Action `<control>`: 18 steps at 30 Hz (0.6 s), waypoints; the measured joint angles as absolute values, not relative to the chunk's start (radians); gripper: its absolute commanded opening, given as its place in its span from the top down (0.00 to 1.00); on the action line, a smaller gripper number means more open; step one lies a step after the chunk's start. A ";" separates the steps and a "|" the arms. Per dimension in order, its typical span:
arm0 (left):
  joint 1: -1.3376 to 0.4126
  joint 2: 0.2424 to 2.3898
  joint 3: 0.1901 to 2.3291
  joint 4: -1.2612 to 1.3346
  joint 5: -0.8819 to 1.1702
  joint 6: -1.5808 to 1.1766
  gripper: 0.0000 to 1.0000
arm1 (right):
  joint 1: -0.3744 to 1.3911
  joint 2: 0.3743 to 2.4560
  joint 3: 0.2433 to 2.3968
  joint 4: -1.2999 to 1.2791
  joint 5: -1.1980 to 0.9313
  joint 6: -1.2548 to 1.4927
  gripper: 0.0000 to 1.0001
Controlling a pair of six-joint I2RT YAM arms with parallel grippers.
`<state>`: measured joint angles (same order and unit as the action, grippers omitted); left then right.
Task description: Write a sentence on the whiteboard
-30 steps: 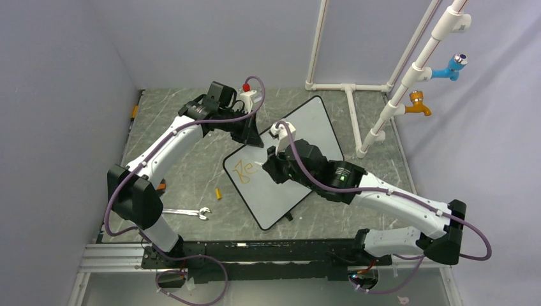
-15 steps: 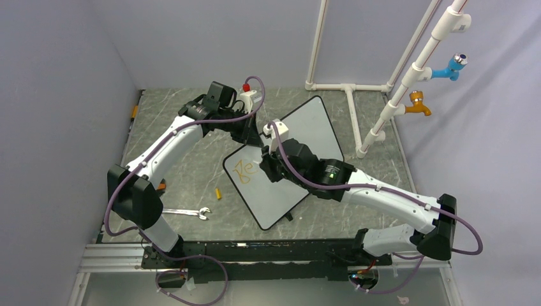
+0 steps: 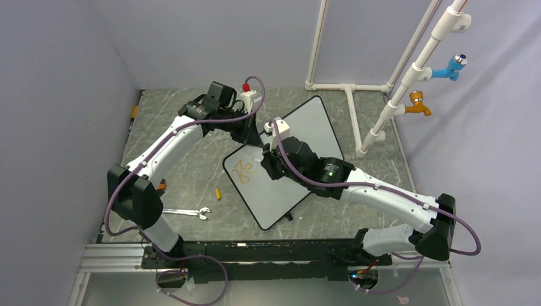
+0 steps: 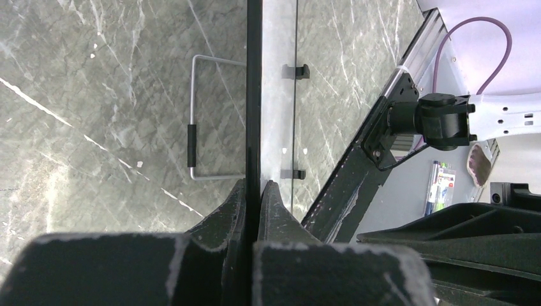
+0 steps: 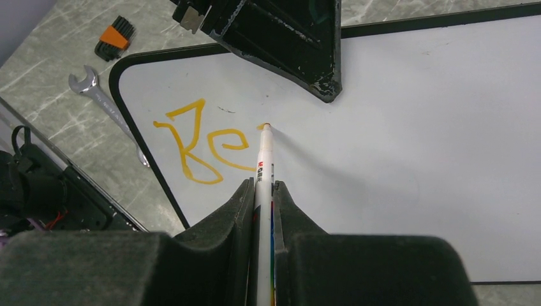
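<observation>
So the left fingers (image 4: 242, 194) are pinching the thin black frame edge of the big glossy white whiteboard (image 5: 415, 127), which sits on the grey marbled tabletop (image 4: 96, 95). The orange handwritten lettering (image 5: 204, 150) reads "Be", just ahead-left of the right fingers (image 5: 245, 194). Those are clamped on a white marker pen (image 5: 264, 159), with its tip touching the board right after the "e".

Right gripper (image 5: 262, 189) holds marker (image 5: 263, 156) tip on whiteboard (image 5: 421, 121) (beside 2 orange letters (image 5: 203, 150)).
</observation>
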<state>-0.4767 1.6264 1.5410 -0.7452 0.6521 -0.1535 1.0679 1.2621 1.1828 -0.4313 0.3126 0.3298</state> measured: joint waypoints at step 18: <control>-0.476 1.626 1.541 -0.746 0.650 -0.154 1.00 | 1.029 1.250 1.182 -0.439 0.330 0.332 1.00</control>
<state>-0.4759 1.6264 1.5410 -0.7456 0.6498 -0.1535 1.0286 1.2495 1.1824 -0.4393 0.3302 0.3321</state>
